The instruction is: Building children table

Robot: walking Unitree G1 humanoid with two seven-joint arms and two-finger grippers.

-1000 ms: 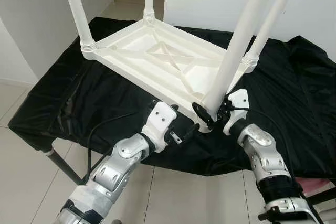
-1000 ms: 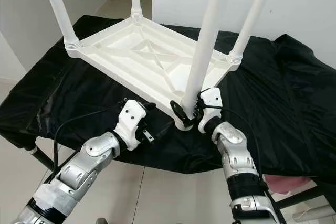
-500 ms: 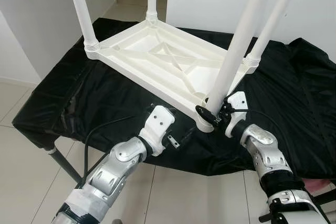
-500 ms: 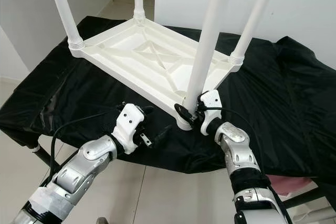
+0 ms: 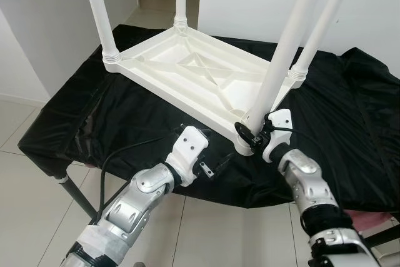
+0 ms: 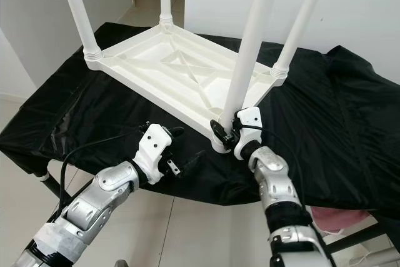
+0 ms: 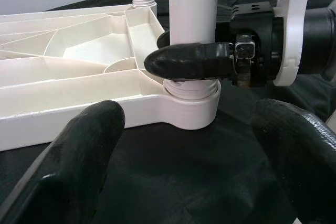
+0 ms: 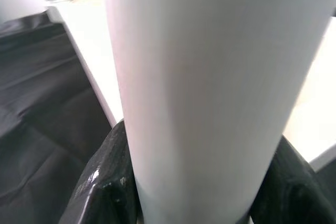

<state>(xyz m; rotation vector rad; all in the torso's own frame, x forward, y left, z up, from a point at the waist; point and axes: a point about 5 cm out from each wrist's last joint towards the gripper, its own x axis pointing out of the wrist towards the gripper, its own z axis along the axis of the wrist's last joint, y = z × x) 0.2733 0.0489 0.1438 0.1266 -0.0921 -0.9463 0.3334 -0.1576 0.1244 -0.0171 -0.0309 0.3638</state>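
As a second ago, right pincer [image 6: 226, 130] pinching table leg [image 6: 249, 51], left pincer [image 6: 181, 166] spread

The upturned table [image 5: 200, 76] and its legs [image 5: 278, 60] are plain white. The cloth [image 5: 94, 117] over my surface is glossy black. My arms [image 5: 134, 201] are silver, with white wrist housings [image 5: 190, 148] and black fingers [image 7: 189, 61]. The floor [image 5: 25, 204] is pale tile.

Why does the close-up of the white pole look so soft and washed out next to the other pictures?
Right wrist view: the table leg sits too near the lens, so it blurs into pale white between the right gripper's fingers. Left wrist view: the left gripper's fingertips are blurred, the leg socket sharp. Eye views: evenly lit, with glare on the black cloth.
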